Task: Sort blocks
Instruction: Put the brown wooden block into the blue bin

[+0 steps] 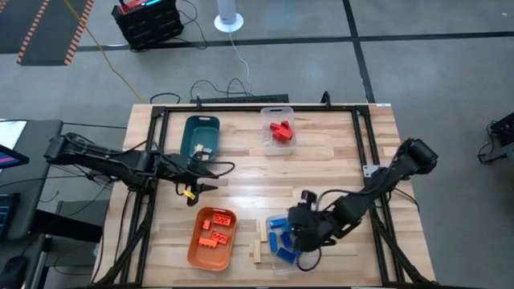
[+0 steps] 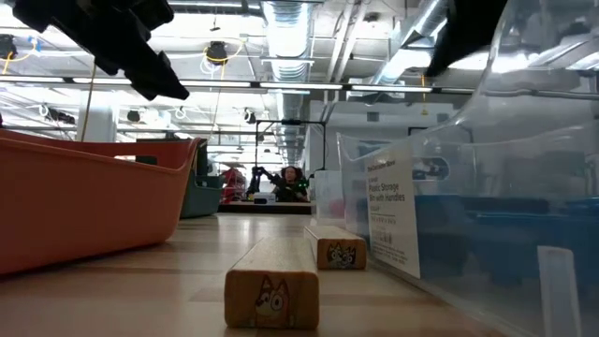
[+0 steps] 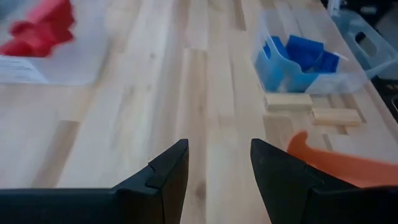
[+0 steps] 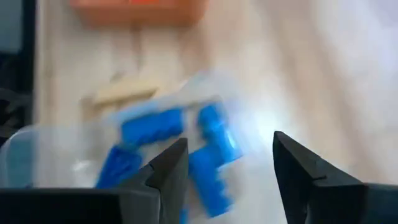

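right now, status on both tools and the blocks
Left tool open, empty, over bare table mid-left. Right tool open above blue blocks in clear bin. Two wood blocks loose between orange tray and bin. Nothing blocking.

Two trays sit on the bench: a teal tray toward the far edge and an orange tray at the near edge. Two clear bins: one with red blocks, one with blue blocks. Two plain wooden blocks lie between orange tray and blue bin.
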